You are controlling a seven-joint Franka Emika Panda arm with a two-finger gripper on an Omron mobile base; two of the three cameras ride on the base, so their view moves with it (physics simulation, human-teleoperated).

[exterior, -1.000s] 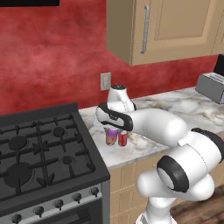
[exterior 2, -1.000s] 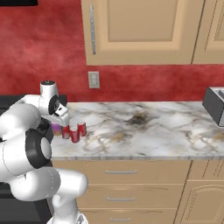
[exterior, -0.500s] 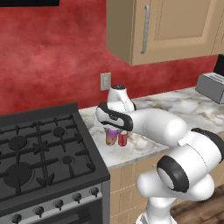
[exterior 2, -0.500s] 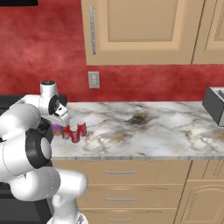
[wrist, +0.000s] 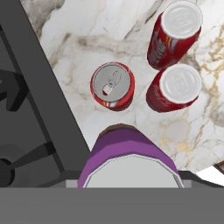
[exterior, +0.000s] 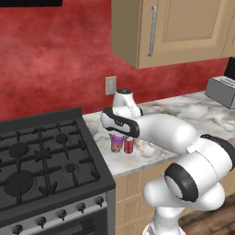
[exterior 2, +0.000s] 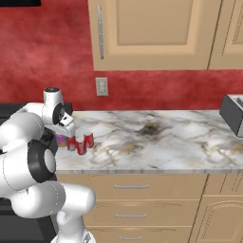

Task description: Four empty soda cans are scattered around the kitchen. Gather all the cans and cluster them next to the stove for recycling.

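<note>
My gripper (exterior: pixel 118 136) points down over the marble counter just right of the stove (exterior: pixel 41 156), shut on the purple soda can (exterior: pixel 117 143). That purple can (wrist: pixel 127 153) fills the bottom of the hand view, close under the camera; I cannot tell whether it touches the counter. Three red soda cans stand upright together beside it: one (wrist: pixel 112 85) near the stove's black edge (wrist: pixel 39 100), two more (wrist: pixel 177 28) (wrist: pixel 175 87) to its right. From the right base view the red cans (exterior 2: pixel 81 146) cluster next to the purple can (exterior 2: pixel 60 139).
A silver toaster (exterior: pixel 221 91) sits far right on the counter (exterior 2: pixel 156 137). A wall outlet (exterior: pixel 110 85) is behind the hand and wooden cabinets (exterior: pixel 174 27) hang above. The counter's front edge runs close to the cans.
</note>
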